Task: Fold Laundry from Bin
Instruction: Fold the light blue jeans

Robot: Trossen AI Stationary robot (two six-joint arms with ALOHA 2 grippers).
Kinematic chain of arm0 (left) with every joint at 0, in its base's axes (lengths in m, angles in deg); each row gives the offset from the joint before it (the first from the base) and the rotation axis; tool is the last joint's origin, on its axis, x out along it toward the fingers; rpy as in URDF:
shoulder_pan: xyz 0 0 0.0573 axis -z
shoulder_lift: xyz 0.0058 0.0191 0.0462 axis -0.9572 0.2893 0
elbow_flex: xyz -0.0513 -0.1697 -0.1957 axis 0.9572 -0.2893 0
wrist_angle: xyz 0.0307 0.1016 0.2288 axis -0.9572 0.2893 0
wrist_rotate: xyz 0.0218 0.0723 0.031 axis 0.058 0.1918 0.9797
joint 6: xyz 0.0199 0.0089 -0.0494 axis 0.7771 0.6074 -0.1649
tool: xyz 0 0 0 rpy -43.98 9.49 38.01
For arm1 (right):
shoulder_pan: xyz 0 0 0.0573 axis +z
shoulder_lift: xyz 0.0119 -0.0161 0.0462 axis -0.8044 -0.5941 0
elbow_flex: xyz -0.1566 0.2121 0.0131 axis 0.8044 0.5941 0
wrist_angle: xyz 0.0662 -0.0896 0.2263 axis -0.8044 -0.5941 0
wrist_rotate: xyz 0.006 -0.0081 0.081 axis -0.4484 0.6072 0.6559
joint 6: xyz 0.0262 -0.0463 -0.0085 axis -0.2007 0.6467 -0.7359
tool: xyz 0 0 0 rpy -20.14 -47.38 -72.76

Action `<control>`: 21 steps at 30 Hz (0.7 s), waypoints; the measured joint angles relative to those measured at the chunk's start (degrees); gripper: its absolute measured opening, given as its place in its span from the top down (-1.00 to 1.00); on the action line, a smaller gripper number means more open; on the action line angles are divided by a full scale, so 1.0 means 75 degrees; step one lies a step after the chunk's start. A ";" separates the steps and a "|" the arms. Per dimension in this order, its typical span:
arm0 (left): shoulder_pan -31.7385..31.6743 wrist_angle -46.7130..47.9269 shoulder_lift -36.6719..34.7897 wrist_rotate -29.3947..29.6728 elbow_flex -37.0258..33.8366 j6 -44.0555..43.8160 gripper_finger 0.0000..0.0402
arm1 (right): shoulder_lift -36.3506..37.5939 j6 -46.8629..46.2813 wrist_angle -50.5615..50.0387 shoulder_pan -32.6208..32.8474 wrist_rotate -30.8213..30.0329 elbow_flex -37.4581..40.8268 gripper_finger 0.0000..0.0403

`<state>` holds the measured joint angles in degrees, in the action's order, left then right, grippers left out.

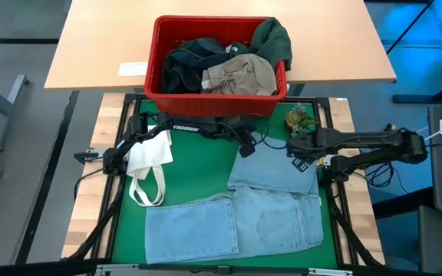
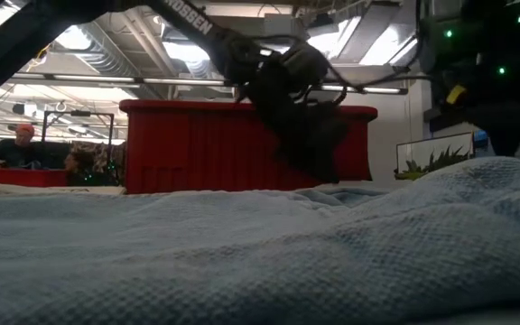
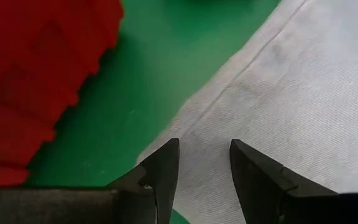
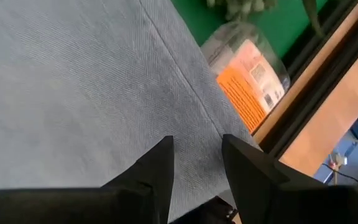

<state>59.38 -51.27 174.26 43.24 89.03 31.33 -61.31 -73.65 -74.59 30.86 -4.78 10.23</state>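
Light blue jeans (image 1: pixel 259 207) lie spread on the green mat, one leg reaching toward the red bin (image 1: pixel 213 98). The bin holds a dark green piece (image 1: pixel 273 38), a khaki piece (image 1: pixel 240 74) and a black piece (image 1: pixel 184 65). My left gripper (image 1: pixel 245 149) stands open over the far left corner of the jeans (image 3: pixel 291 93), close to the bin's wall (image 3: pixel 30 74). My right gripper (image 1: pixel 298 157) stands open over the jeans' far right edge (image 4: pixel 73 81). Whether either gripper's fingertips touch the cloth does not show.
A white tote bag (image 1: pixel 148 157) lies on the mat's left side, under the left arm. A small potted plant (image 1: pixel 299 119) stands by the mat's far right corner. The mat's black frame (image 1: pixel 332 192) borders the right side.
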 joint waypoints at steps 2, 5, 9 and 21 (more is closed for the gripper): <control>-0.0053 -0.0226 0.0000 0.0003 -0.0243 -0.0128 0.31 | -0.0025 0.0089 0.0321 -0.0007 -0.0080 0.0012 0.31; -0.0135 -0.0312 0.0000 0.0000 -0.0523 -0.0322 0.31 | -0.0126 0.0113 0.0532 -0.0044 0.0049 0.0036 0.31; -0.0208 -0.0329 0.0000 0.0003 -0.0780 -0.0383 0.31 | -0.0269 0.0130 0.0651 -0.0032 0.0303 0.0030 0.31; -0.0197 0.0470 -0.0346 -0.0659 -0.0116 -0.0340 0.31 | -0.0169 0.0478 0.0454 -0.0028 0.0436 -0.0315 0.31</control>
<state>57.90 -47.75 171.66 38.30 88.16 28.78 -62.59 -70.06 -71.18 30.65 -1.51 7.86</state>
